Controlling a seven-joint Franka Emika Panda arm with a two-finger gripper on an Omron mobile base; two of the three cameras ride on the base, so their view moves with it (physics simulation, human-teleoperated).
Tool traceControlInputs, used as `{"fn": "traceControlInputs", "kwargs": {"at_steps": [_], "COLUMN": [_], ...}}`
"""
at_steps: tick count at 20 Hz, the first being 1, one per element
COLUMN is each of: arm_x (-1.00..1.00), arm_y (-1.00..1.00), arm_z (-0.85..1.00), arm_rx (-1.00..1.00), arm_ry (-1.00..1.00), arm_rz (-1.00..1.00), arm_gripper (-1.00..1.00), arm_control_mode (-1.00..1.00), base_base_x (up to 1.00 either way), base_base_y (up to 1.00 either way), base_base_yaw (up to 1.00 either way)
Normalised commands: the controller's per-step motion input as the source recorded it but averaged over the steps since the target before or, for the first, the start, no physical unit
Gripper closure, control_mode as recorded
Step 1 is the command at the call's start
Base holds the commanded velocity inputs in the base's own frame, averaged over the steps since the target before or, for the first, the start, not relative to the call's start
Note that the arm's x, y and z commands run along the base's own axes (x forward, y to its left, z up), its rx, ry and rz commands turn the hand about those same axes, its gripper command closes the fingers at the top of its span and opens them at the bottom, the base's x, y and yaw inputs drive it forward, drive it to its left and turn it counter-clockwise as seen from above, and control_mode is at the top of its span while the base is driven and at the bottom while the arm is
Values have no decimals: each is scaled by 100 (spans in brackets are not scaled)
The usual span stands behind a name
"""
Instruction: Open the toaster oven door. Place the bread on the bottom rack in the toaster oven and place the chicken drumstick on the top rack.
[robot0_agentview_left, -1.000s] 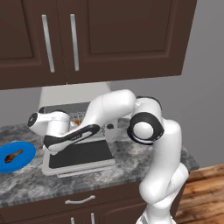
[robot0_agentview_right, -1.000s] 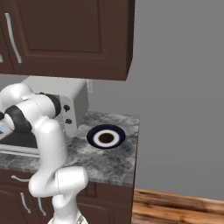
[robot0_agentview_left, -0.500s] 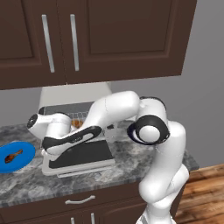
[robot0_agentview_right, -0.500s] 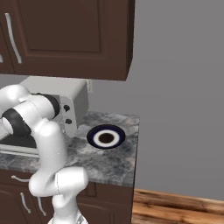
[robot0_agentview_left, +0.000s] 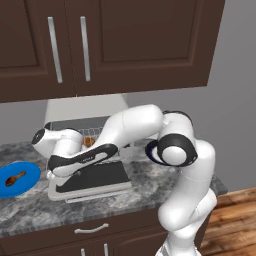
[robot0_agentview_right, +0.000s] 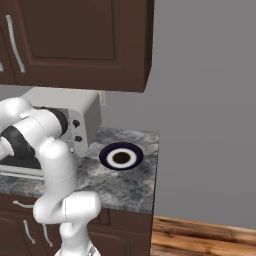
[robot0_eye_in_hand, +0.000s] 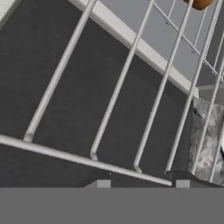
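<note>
1. Surroundings: dark brown wall cabinets (robot0_agentview_left: 100, 45) with silver bar handles hang above a grey marbled counter (robot0_agentview_left: 30, 207). A blue plate (robot0_agentview_left: 20, 177) sits at the counter's left end. A dark-rimmed plate (robot0_agentview_right: 121, 156) with a white ring and dark centre lies to the right of the oven, apart from it. Lower cabinet drawers with silver pulls run under the counter; wood floor at lower right.
2. Obstruction: the arm's white forearm crosses in front of the oven mouth in the left base view, hiding much of the interior and the racks' right part.
3. Arm pose: rises from the base, bends at a dark elbow joint, then reaches left and down across the open door; the hand sits low at the oven's left front.
4. Gripper (robot0_eye_in_hand: 140, 184): two fingertips barely show at the bottom of the hand view, above a wire rack's front bar; whether it is released or clenched cannot be told, and nothing is visibly between the tips.
5. Toaster oven (robot0_agentview_right: 70, 107): light grey box, two black knobs on its right face.
6. Toaster oven door (robot0_agentview_left: 95, 180): lowered flat, dark glass facing up.
7. Bread (robot0_agentview_left: 89, 141): small golden-brown piece on a wire shelf inside the oven; which rack cannot be told.
8. Chicken drumstick (robot0_agentview_left: 15, 178): reddish-brown, lying on the blue plate.
</note>
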Motion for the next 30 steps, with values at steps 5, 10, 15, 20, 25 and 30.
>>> {"fn": "traceControlInputs", "kwargs": {"at_steps": [5, 10, 15, 20, 25, 30], "arm_x": [-34, -43, -38, -34, -36, -40], "arm_y": [0, 0, 0, -2, -21, -33], "arm_z": [20, 31, 27, 21, 21, 20], "arm_rx": [0, 1, 7, 9, 8, 9], "arm_ry": [0, 0, 0, 1, 0, 0], "arm_rz": [0, 0, 0, 0, 0, 0], "arm_gripper": [100, 100, -100, -100, -100, -100], "arm_control_mode": [-100, -100, -100, -100, -100, -100], "base_base_x": [0, 0, 0, 0, 0, 0], "base_base_y": [0, 0, 0, 0, 0, 0], "base_base_yaw": [0, 0, 0, 0, 0, 0]}}
